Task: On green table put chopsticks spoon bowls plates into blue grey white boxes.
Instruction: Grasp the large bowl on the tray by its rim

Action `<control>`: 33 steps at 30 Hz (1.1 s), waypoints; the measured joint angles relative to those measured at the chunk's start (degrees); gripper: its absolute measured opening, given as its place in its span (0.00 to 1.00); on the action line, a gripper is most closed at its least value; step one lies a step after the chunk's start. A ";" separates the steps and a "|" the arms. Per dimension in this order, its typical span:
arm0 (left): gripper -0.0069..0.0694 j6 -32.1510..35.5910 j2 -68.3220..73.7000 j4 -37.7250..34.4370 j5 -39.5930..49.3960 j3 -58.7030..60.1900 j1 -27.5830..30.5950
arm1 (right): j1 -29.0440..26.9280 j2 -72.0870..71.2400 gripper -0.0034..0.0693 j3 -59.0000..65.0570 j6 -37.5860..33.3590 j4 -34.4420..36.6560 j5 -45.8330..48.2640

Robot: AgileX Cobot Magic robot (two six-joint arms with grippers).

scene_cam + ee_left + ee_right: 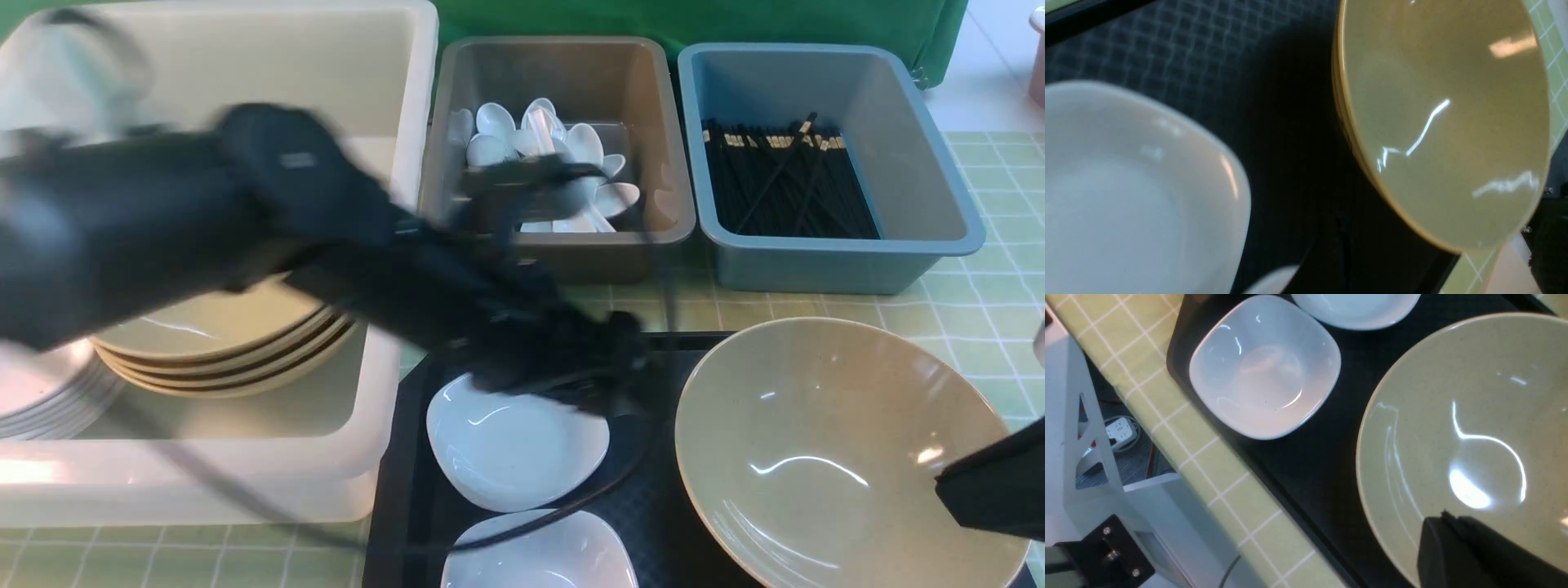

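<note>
Left arm (204, 212): motion-blurred in the front view, outline smeared.
Left gripper (596, 384): blurred; jaw position cannot be told.
Right gripper (1453, 539): cut off by the frame edge; only one dark finger shows, closed at the rim of the tan bowl (816, 457).
Tan bowl: near rim cut off by the lower edge.
White box (392, 245): left side cut off.
Plate stack (220, 359): top hidden behind the left arm.
Spoons (563, 147): front ones hidden by blurred dark parts.
Nearest white dish (539, 555): cut by the lower edge.

Black tray (653, 539), grid-textured; white pwr strip (1120, 430) on floor.
</note>
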 joint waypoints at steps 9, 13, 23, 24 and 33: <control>0.87 0.48 17.51 2.98 5.72 -17.79 -1.11 | 0.00 -0.22 0.08 0.07 -0.84 0.59 -0.53; 0.86 0.48 22.48 3.06 7.08 -22.09 -1.21 | 0.00 -0.22 0.08 0.07 -1.73 0.70 -0.78; 0.55 3.40 25.54 2.07 8.22 -23.90 -1.21 | 0.00 -0.22 0.10 1.10 -1.95 0.77 -2.86; 0.49 3.65 25.54 2.07 8.25 -23.90 -1.21 | 0.00 -0.22 0.10 1.36 -1.95 0.77 -3.24; 0.11 3.87 25.54 1.70 9.08 -23.93 -1.21 | 0.00 -0.22 0.10 2.27 -1.95 0.77 -4.66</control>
